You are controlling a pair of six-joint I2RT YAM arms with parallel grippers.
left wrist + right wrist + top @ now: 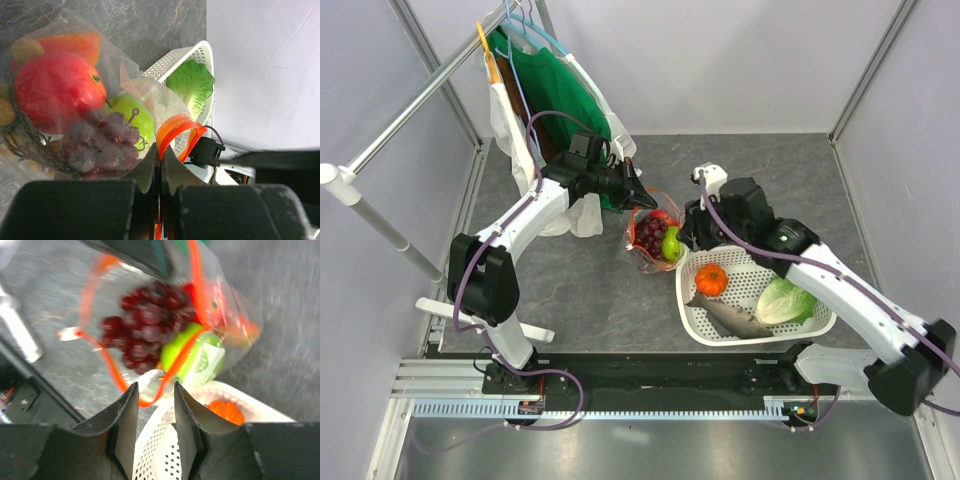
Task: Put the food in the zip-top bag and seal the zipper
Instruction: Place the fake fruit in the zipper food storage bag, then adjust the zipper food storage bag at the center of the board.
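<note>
The clear zip-top bag point(655, 240) lies on the grey table with its mouth gaping. It holds dark grapes point(648, 233), a green apple point(671, 245) and a red apple point(660, 214). My left gripper point(640, 193) is shut on the orange-red zipper point(175, 127) at the bag's far side; its jaws pinch the strip point(161, 152). Through the plastic I see the red apple point(57, 90), green apple point(132, 112), grapes point(100, 142) and brown nuts point(26, 49). My right gripper point(155, 390) is open, with the zipper's near loop point(150, 401) just off its tips, above grapes point(145, 325).
The white lattice basket point(750, 275) stands right of the bag, touching it, with an orange piece point(711, 279), a grey fish point(730, 317) and lettuce point(785, 300). A rack with a green garment point(555, 90) and a white cloth point(585, 215) stands back left.
</note>
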